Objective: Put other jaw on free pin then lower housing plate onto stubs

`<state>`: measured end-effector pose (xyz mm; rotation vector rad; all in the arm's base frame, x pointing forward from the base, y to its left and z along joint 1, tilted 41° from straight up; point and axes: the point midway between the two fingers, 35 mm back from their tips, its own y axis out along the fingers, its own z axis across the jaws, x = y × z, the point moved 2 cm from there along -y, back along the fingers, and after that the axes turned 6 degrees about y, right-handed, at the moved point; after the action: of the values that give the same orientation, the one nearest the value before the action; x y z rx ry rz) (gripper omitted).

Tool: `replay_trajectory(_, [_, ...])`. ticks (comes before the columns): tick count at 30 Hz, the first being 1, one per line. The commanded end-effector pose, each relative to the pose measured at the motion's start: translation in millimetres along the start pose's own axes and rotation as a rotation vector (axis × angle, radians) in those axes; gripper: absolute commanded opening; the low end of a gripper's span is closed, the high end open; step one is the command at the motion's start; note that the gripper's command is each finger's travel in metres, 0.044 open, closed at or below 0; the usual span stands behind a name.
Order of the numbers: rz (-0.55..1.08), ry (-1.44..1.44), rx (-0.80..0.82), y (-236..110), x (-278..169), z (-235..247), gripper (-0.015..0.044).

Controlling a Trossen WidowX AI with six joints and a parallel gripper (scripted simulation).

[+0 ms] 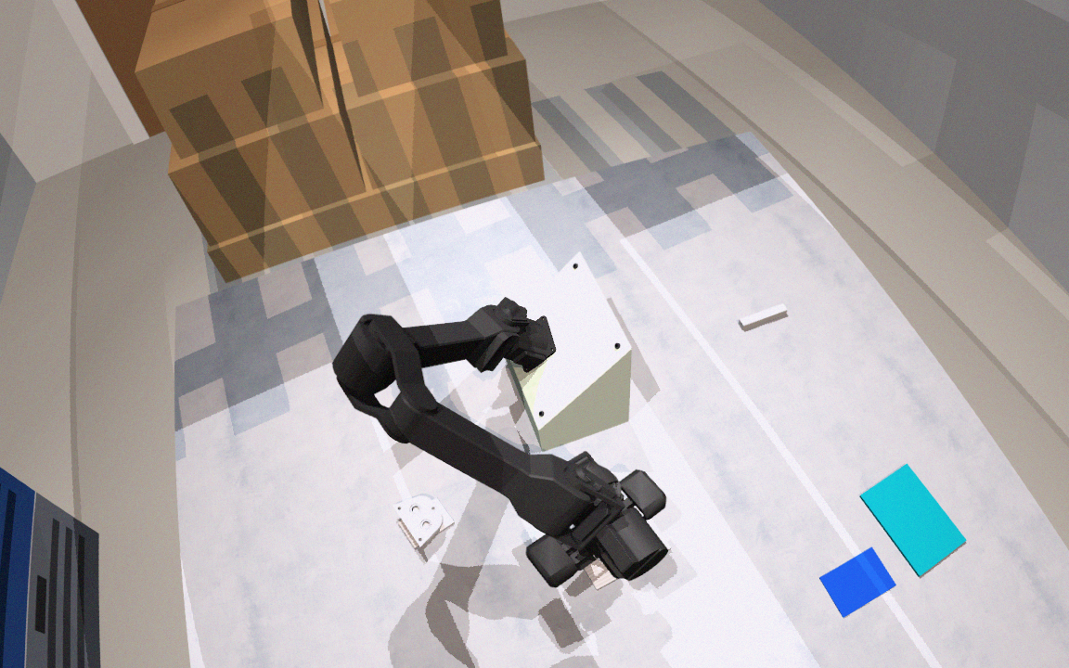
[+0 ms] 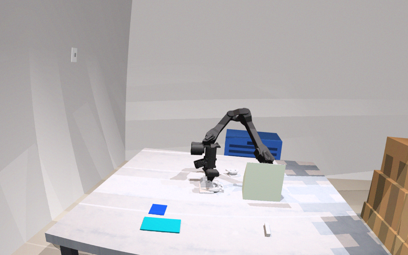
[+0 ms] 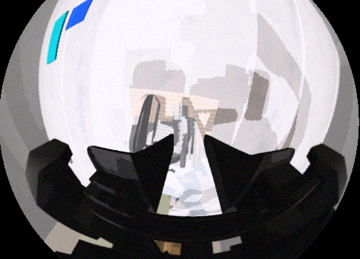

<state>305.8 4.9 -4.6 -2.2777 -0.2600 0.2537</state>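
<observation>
My gripper (image 2: 210,181) (image 3: 189,138) points down over the beige base plate (image 1: 600,576) (image 3: 136,94). It is shut on a pale jaw (image 3: 183,143), which stands edge-on between the fingertips, low over the base. The other jaw (image 3: 143,127) shows as a dark grey curved shape to the left of it in the wrist view. The pins and any meshing of the teeth are hidden by the fingers and jaws. In the top view the arm hides most of the assembly. The white housing plate (image 1: 416,526) (image 2: 231,172), with two round holes, sits apart from the assembly.
A pale green block with a white top (image 1: 580,332) (image 2: 263,182) stands beside the arm. A blue square (image 1: 857,582) (image 2: 158,209) (image 3: 80,13), a cyan rectangle (image 1: 912,520) (image 2: 160,225) (image 3: 57,37) and a small white bar (image 1: 763,316) (image 2: 267,230) lie on the table.
</observation>
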Motion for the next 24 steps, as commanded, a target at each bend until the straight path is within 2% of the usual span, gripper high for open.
replay_trajectory(1, [0.003,0.000,-0.002,3.4,-1.1,0.0,0.0134])
replay_trajectory(24, [0.003,0.000,-0.002,7.6,-1.1,-0.1,0.0134])
